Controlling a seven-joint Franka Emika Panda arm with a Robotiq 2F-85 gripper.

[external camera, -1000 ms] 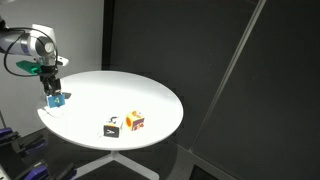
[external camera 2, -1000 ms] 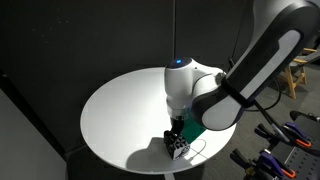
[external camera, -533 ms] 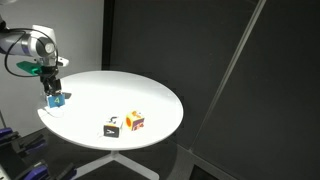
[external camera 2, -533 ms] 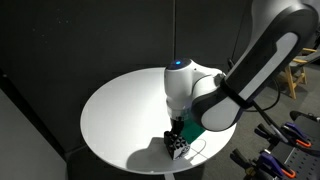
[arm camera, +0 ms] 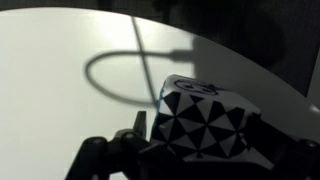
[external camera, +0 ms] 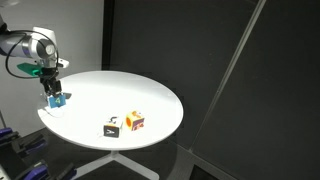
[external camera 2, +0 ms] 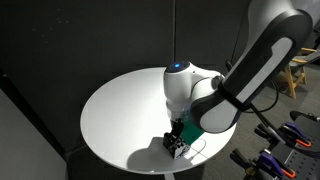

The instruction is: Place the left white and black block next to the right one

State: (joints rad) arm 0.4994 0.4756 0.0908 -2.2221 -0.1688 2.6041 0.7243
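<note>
Arm reaching low, pincer [external camera: 55, 94] pointing down, still open.

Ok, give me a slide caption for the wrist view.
Wrist view: gripper open around the checkered block, white table beyond.

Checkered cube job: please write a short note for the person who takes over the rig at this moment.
Tool: open around the small black-and-white checkered cube with a blue face, at the round white table edge; lifted or not, unclear.
Small white-topped, black-sided cube: across the table, beside an orange, red and yellow cube.
Done: reach.
Left: grasp, carry, set beside the white-topped cube, release.
</note>
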